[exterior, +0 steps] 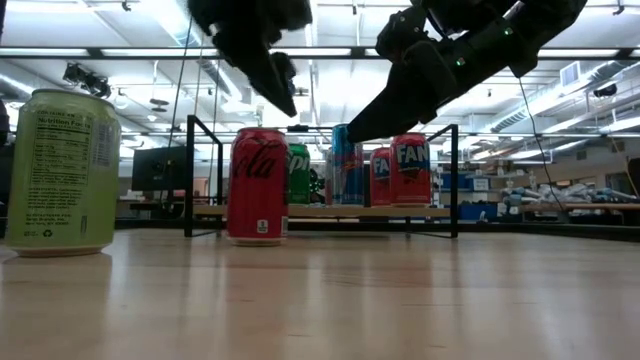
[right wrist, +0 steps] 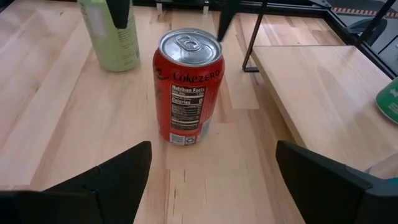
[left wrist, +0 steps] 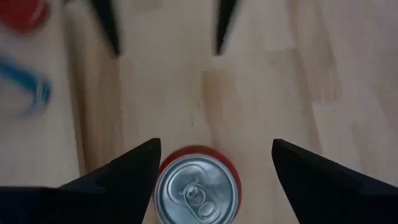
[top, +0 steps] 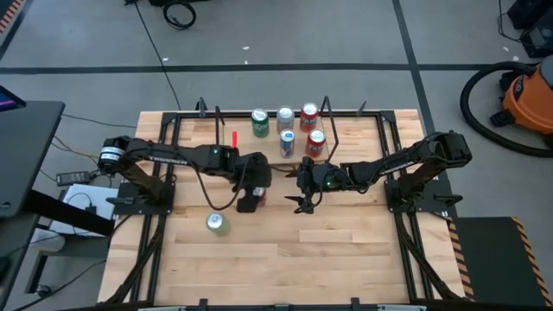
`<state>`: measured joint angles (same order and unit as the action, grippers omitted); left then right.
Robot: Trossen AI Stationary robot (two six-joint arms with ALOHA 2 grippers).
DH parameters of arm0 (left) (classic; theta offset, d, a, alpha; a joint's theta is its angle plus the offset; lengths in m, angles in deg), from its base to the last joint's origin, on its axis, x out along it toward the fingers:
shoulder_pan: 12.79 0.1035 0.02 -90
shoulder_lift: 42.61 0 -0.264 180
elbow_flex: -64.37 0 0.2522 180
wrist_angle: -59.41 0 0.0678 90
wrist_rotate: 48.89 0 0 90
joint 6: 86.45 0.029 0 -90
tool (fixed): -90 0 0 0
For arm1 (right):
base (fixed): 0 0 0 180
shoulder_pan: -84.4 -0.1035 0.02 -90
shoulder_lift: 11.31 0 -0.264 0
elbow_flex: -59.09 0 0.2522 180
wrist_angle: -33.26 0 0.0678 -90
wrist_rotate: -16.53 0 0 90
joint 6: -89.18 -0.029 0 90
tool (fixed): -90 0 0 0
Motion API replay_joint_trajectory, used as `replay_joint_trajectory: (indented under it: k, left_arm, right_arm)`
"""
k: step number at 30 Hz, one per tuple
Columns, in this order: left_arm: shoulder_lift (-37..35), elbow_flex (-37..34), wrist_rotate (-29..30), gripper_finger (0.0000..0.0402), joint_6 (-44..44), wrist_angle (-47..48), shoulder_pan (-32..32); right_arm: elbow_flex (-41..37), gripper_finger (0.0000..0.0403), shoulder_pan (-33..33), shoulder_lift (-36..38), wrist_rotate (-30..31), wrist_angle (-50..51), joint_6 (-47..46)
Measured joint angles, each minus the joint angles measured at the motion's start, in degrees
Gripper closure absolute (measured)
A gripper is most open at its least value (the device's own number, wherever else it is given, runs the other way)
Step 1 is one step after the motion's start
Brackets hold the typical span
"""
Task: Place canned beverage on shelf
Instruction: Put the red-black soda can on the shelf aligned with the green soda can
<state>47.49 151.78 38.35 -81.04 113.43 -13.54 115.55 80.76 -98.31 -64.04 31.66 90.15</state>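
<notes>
The red Coke Zero can [right wrist: 188, 87] stands upright on the tabletop [top: 285, 259], near of the shelf [exterior: 320, 211] where five cans [top: 289, 128] already sit. The left gripper [left wrist: 211, 168] hangs directly above it, jaws apart on either side of the lid — not touching. The right gripper [right wrist: 211, 171] hovers just right of the can, also spread wide, while a pale green can [top: 217, 224] stands apart at the near left.

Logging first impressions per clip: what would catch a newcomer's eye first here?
The red Coke Zero can standing upright mid-table, with the left gripper open right above it. Next, the right gripper, also open, beside it. Behind, five cans crowd the shelf, and a pale green can stands alone.
</notes>
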Motion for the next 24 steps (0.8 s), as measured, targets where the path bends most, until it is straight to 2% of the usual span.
replay_joint_trajectory:
  k: [4,8,17,24]
  left_arm:
    - [-0.04,0.04,-0.55,0.0083,13.49,1.34,-0.11]
    - [0.03,-0.05,-0.48,0.0083,20.26,2.84,0.32]
    - [1.09,-0.11,-0.55,0.0083,23.89,8.94,3.12]
    - [2.97,-0.03,-2.65,0.0083,23.91,7.99,3.58]
  right_arm:
    - [0.00,0.0049,0.00,-0.02,-0.02,0.01,0.00]
    - [0.00,0.0049,0.00,-0.02,-0.04,0.02,0.01]
    - [0.00,0.0049,0.00,-0.02,-0.50,0.04,0.00]
    - [0.02,0.0049,0.00,-0.04,-0.53,0.39,-0.42]
